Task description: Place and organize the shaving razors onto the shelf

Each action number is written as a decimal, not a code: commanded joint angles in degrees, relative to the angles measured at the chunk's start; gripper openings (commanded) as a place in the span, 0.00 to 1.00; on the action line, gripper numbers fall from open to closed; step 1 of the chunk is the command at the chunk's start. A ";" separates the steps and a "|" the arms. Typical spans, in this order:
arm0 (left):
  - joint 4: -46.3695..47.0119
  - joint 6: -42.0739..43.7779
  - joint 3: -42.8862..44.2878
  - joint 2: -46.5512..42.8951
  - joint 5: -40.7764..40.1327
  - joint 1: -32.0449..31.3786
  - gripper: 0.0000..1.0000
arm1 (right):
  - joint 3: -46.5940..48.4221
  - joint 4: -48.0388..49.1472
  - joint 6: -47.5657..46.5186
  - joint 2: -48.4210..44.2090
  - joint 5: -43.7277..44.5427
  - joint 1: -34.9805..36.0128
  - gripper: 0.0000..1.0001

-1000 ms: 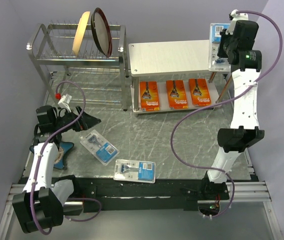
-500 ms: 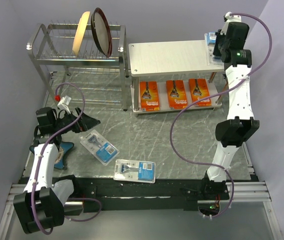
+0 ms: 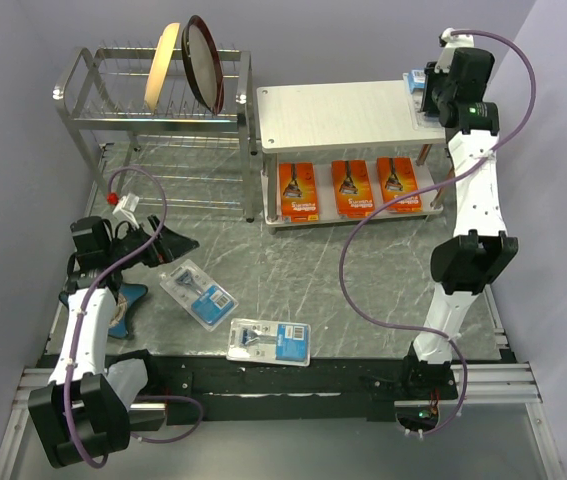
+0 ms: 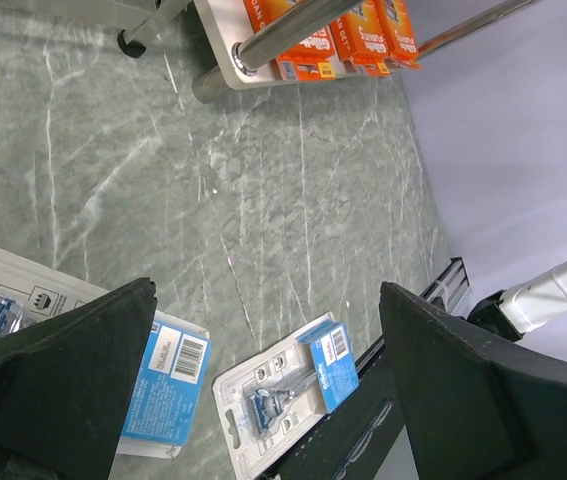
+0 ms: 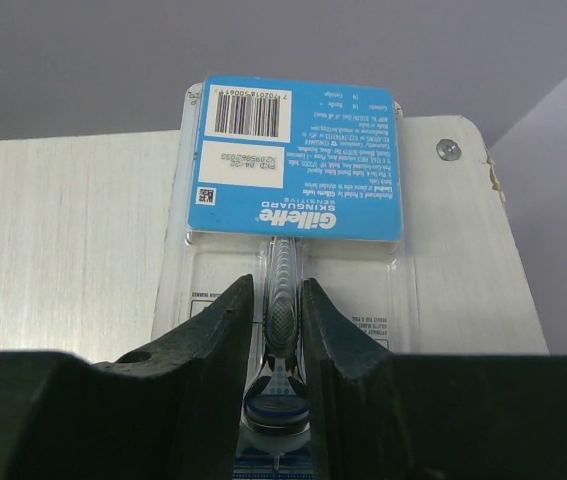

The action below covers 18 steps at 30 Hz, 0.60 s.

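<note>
1. Your left arm is folded at the near left. Its left gripper hangs low over the table, fingers spread as wide as they go and holding nothing.
2. Two razor packs lie flat on the table beneath it. The near blue pack is by the near edge, and the left blue pack is just beyond it, apart. In the left wrist view a finger covers part of the left one.
3. Your right arm rises from the near right and stretches far to the right end of the shelf.
4. On the lower board three orange packs lie side by side. Their far ends show clear of the top board.
5. At the top board's right end is the third blue pack, its barcode end showing past the board's far edge. The right gripper has its fingers narrowly apart on either side of the razor's raised blister. You cannot tell whether they pinch it or only flank it.
6. From overhead, that gripper hides all but a blue corner and the clear left and near edges of the pack.
</note>
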 commanded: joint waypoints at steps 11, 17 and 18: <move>2.08 -1.33 -1.40 -2.38 1.12 0.70 0.99 | -5.65 -7.64 -1.59 -3.45 -7.49 -3.59 0.08; 3.05 -2.38 -1.31 -2.12 1.38 0.70 0.99 | -6.80 -6.32 2.18 -3.90 -8.54 -3.59 0.14; 2.96 -2.21 -1.14 -1.94 1.38 0.61 0.99 | -6.54 -6.41 3.06 -3.63 -8.19 -3.59 0.14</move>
